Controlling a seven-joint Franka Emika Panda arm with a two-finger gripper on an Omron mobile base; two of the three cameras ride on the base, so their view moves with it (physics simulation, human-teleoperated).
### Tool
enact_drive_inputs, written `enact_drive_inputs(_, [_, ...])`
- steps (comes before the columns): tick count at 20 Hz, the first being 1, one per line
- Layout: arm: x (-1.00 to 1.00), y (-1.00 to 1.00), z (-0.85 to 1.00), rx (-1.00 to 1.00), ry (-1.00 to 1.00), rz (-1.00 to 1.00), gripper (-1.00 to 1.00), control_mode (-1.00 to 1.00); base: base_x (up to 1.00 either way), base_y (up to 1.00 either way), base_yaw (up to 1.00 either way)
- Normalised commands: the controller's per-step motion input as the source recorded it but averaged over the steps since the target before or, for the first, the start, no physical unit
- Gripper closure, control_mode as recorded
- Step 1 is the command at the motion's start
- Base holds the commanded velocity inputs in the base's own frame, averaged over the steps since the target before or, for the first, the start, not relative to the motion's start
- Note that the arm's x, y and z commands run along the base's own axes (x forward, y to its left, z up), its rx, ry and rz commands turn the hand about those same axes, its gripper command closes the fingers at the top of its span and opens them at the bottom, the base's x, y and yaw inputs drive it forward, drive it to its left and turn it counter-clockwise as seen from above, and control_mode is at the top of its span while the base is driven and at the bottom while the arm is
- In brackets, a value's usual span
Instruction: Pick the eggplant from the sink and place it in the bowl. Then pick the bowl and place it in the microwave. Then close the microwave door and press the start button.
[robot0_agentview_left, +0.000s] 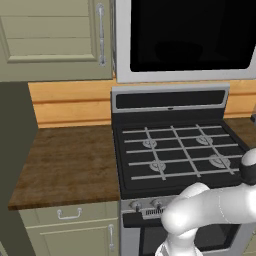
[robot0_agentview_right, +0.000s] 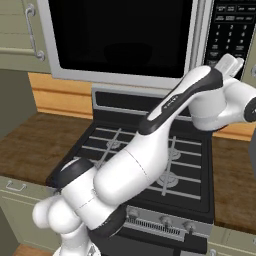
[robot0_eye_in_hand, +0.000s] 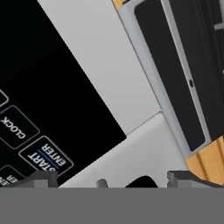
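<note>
The microwave (robot0_agentview_left: 125, 60) hangs over the stove with its door (robot0_agentview_right: 120, 40) shut flat against the body. Only a faint rounded shadow shows through the black glass. The eggplant, the bowl and the sink are out of view or hidden. My gripper (robot0_agentview_right: 231, 62) is raised at the black control panel (robot0_agentview_right: 227, 30), to the right of the door. In the hand view the gripper (robot0_eye_in_hand: 113, 179) is open with nothing between its tips, very close to the panel. The START/ENTER button (robot0_eye_in_hand: 46, 159) lies just beside the left fingertip (robot0_eye_in_hand: 43, 178).
Directly below the microwave is a black gas stove (robot0_agentview_left: 175, 150) with grates. Wooden counter (robot0_agentview_left: 65, 160) runs to its left over olive drawers (robot0_agentview_left: 70, 215). An olive wall cabinet (robot0_agentview_left: 50, 35) hangs at the upper left. My arm (robot0_agentview_right: 150, 145) stretches across the stove.
</note>
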Motion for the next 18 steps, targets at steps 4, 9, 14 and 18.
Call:
enact_drive_inputs(4, [0.26,0.0,0.0,0.0,0.0,0.0,-1.0,-1.0,0.0,0.0,0.0])
enact_drive_inputs(9, [0.4,0.0,0.0,0.0,0.0,0.0,-1.0,-1.0,0.0,0.0,0.0])
enact_drive_inputs(14, [0.47,-0.01,0.0,0.0,0.0,0.0,-1.0,-1.0,0.0,0.0,0.0])
enact_drive_inputs(18, [0.03,-0.03,-0.23,0.0,-0.05,0.0,-1.0,-1.0,0.0,0.0,0.0])
